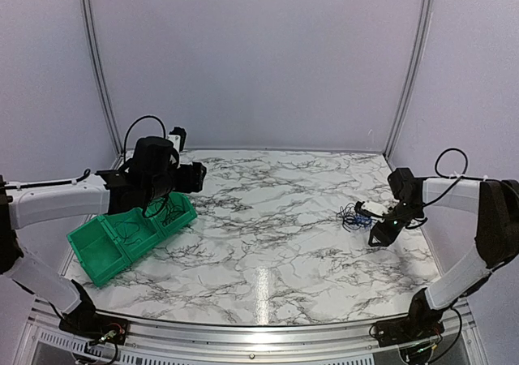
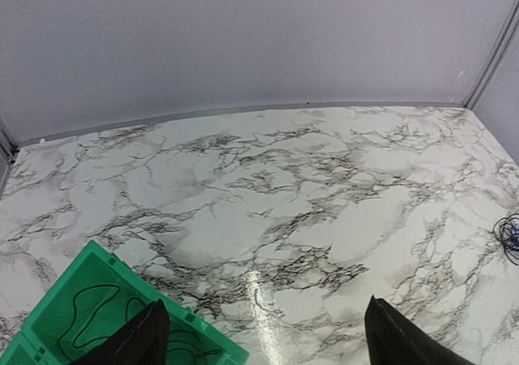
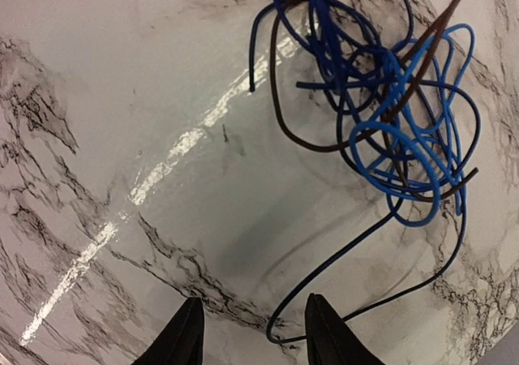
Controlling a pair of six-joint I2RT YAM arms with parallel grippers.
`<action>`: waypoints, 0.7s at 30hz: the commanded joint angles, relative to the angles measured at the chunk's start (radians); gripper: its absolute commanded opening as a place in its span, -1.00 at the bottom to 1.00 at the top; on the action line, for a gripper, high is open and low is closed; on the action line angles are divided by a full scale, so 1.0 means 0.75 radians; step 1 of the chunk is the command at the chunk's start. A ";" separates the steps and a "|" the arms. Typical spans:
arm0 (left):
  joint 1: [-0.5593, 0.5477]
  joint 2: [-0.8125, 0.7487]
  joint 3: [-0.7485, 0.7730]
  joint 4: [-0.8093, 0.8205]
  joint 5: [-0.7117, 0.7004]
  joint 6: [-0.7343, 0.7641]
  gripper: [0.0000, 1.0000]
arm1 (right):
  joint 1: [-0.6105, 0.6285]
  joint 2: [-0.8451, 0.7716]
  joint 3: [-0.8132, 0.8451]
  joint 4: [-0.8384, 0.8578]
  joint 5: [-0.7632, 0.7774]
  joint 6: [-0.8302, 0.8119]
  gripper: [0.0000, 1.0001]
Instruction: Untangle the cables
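Note:
The cables (image 1: 350, 216) lie in a small tangle on the marble table at the right. In the right wrist view they are (image 3: 381, 97) bright blue, dark blue and brown strands looped through each other. My right gripper (image 1: 362, 211) sits just beside the tangle, open (image 3: 255, 337), low over the table. A dark strand (image 3: 324, 272) trails out of the tangle, and its bend lies between the fingertips, not pinched. My left gripper (image 1: 162, 209) hangs open (image 2: 263, 345) over the green bin (image 1: 97, 251), holding nothing. Thin black cables (image 2: 89, 300) lie loose inside that bin (image 2: 57, 316).
The green bin stands tilted at the left of the table, under my left arm. Grey walls close in the table at the back and sides. From the left wrist the tangle (image 2: 511, 239) shows at the far right edge.

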 commanded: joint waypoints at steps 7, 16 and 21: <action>-0.033 0.045 0.056 0.178 0.545 0.047 0.33 | 0.015 -0.048 0.080 -0.012 -0.090 0.019 -1.00; -0.229 0.092 0.092 0.383 0.634 0.240 0.45 | 0.165 -0.406 0.470 -0.313 -0.516 -0.075 -1.00; -0.352 0.186 0.219 0.452 0.555 0.250 0.44 | 0.189 -0.330 0.713 -0.414 -0.692 -0.078 -1.00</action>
